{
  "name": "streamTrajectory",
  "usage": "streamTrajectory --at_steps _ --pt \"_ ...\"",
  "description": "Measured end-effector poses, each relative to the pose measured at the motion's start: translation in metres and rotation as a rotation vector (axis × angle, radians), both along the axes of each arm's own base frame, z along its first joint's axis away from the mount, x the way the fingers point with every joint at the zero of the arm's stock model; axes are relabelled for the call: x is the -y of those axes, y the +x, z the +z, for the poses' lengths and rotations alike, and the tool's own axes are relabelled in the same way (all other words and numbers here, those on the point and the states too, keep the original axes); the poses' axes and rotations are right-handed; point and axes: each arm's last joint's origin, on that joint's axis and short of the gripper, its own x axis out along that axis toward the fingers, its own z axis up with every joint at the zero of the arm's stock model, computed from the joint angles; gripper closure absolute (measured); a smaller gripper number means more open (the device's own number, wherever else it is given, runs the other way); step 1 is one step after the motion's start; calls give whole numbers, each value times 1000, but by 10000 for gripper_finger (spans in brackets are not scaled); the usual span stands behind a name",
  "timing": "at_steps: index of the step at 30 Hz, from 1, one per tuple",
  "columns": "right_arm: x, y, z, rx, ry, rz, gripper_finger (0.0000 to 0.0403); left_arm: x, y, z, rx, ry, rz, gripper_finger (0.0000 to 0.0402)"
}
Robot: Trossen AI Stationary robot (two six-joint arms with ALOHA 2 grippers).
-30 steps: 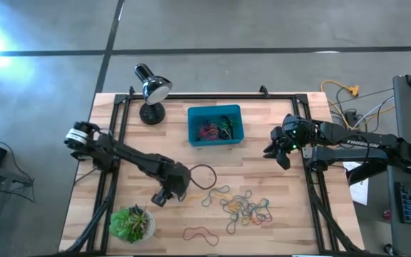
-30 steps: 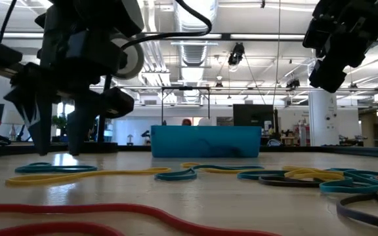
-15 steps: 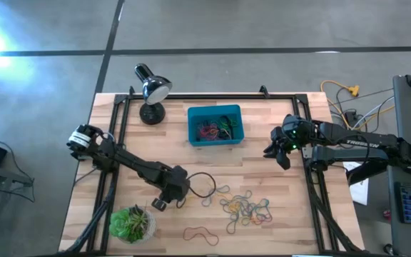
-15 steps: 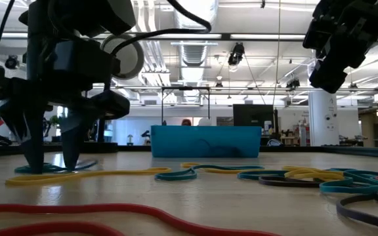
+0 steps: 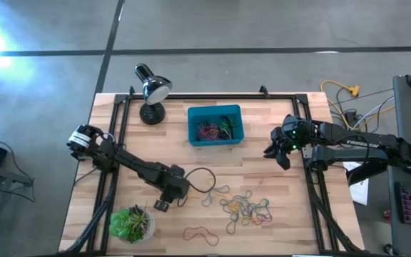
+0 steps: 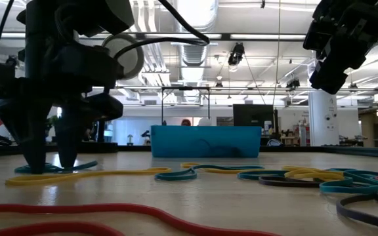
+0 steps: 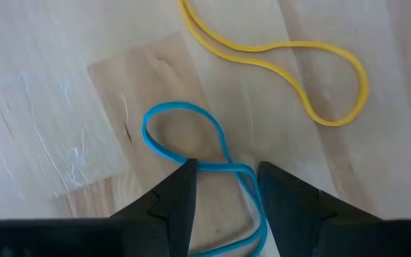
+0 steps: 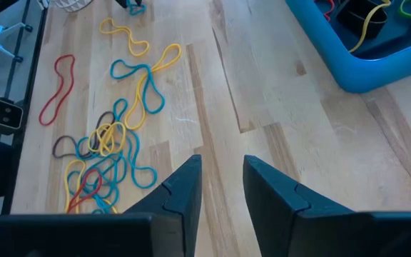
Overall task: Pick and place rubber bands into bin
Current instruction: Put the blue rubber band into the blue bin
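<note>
Many rubber bands (image 5: 245, 207) lie loose on the wooden table at near centre, and a red one (image 5: 200, 233) lies nearer the front edge. More bands rest in the teal bin (image 5: 215, 109) at far centre. My left gripper (image 7: 223, 187) is open, pointing down at the table left of the pile. Its fingertips stand on either side of the narrow middle of a twisted blue band (image 7: 184, 132), with a yellow band (image 7: 312, 78) just beyond it. My right gripper (image 5: 280, 153) hangs open above the table's right side, with nothing between its fingers. My left gripper comes from above, its fingertips (image 6: 35, 167) down at the table surface astride the blue band's twisted middle (image 7: 223, 168). The band lies flat on the wood. Whether either finger touches it, I cannot tell.
A black desk lamp (image 5: 150, 89) stands at the far left and a potted green plant (image 5: 132, 223) at the near left, close to my left arm. Black frame rails (image 5: 120, 135) run along the table's sides. Bare wood lies between the bin and the pile.
My left gripper has sunk to the table and shifted a little toward the near left, rolling its wrist. Its fingertips now stand at the blue band, where a second ago they hung above it. The bands have not moved.
</note>
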Motion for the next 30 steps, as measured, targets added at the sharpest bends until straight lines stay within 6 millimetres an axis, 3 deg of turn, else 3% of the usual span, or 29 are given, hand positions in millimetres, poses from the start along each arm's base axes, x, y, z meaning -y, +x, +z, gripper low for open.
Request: streamTrajectory --at_steps 5,13,22,30 --pt "0 0 0 0 0 0 311 0 0 -8 -48 -14 35 298" --pt "0 0 0 0 3 -2 312 3 3 -10 -46 -57 45 395" --pt "0 0 0 0 2 -3 313 3 4 -3 -27 -66 61 401" --pt "0 0 0 -1 -1 -6 318 -8 9 34 131 -25 116 401"
